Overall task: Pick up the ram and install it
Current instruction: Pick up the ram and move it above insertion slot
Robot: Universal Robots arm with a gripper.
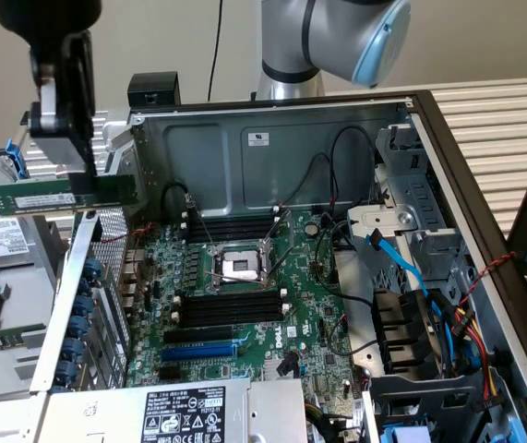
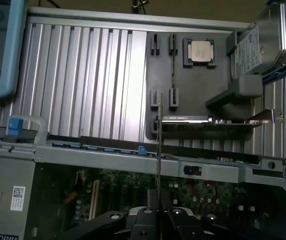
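The ram [image 1: 65, 196], a long green stick with a white label, hangs level above the left rim of the open computer case [image 1: 272, 138]. My gripper [image 1: 80, 175] is shut on its upper edge. In the wrist view the ram [image 2: 159, 145] shows edge-on as a thin line rising from my gripper [image 2: 159, 214]. The motherboard [image 1: 309, 314] lies in the case to the exterior view's right of the stick and lower. Black memory slots [image 1: 231, 305] flank the CPU socket [image 1: 241, 266], and a second bank of slots [image 1: 231, 224] lies behind it.
A blue expansion slot [image 1: 198, 351] and the power supply [image 1: 185, 411] sit near the case front. Drive cage and blue cable [image 1: 401, 263] stand at the exterior view's right. Outside the case lie a hard drive [image 2: 263, 42], a loose CPU [image 2: 201, 51] and a card [image 2: 213, 121].
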